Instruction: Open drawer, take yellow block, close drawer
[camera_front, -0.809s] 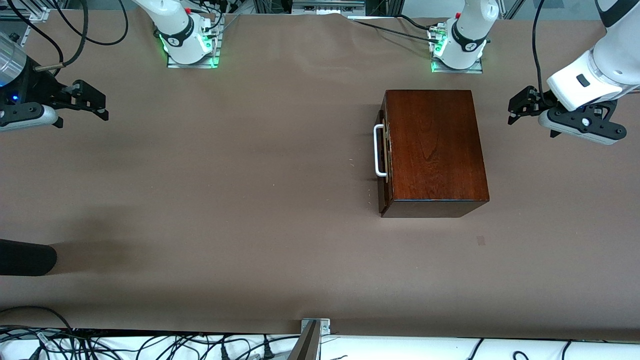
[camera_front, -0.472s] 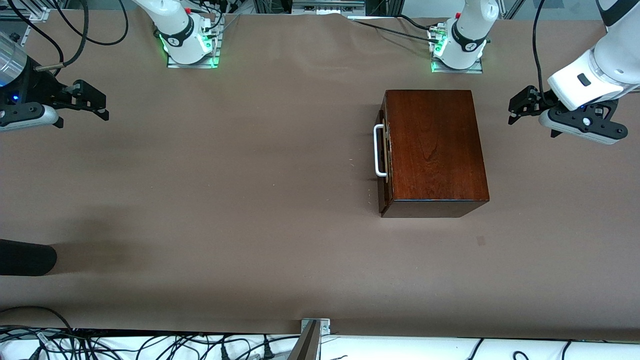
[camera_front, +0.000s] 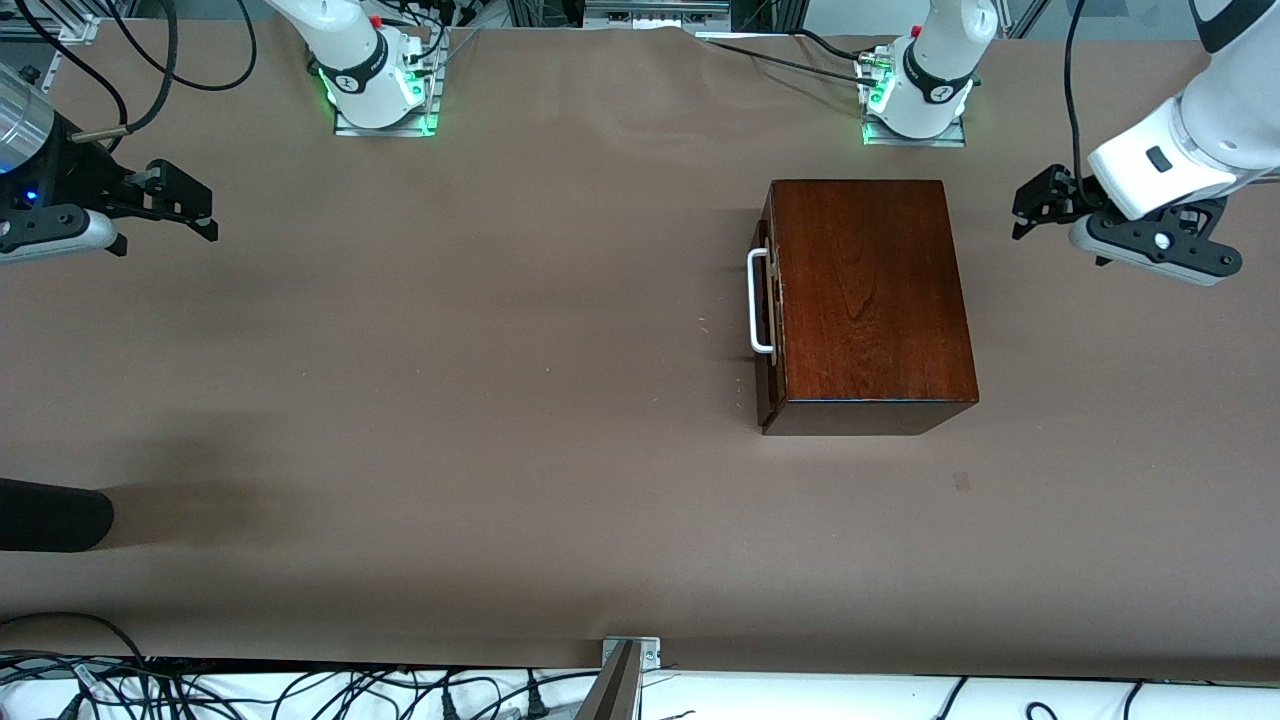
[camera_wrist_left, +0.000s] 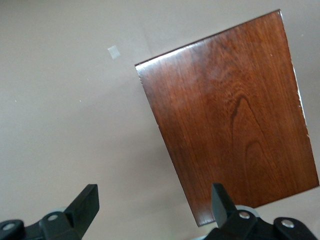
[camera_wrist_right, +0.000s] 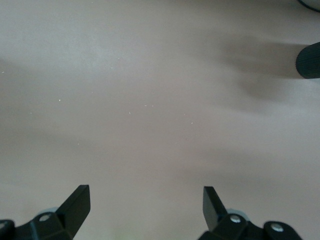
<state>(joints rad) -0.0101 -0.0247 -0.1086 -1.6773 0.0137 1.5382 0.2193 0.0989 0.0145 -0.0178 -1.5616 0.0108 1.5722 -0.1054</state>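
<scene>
The mahogany box (camera_front: 870, 300) stands on the table toward the left arm's end. Its drawer is shut, the dark front and white bar handle (camera_front: 758, 300) facing the right arm's end. The box top also shows in the left wrist view (camera_wrist_left: 235, 115). The yellow block is hidden. My left gripper (camera_front: 1030, 212) is open and empty, in the air over bare table beside the box's back end; it also shows in the left wrist view (camera_wrist_left: 152, 202). My right gripper (camera_front: 195, 205) is open and empty, waiting over bare table at the right arm's end; it also shows in the right wrist view (camera_wrist_right: 145, 200).
A dark rounded object (camera_front: 50, 515) juts in at the table's edge at the right arm's end; it also shows in the right wrist view (camera_wrist_right: 309, 60). A small tape patch (camera_front: 961, 481) lies on the table nearer the front camera than the box. The arm bases (camera_front: 380, 90) stand along the back.
My left gripper has shifted slightly toward the box and the arm bases. The right arm and the box have not moved.
</scene>
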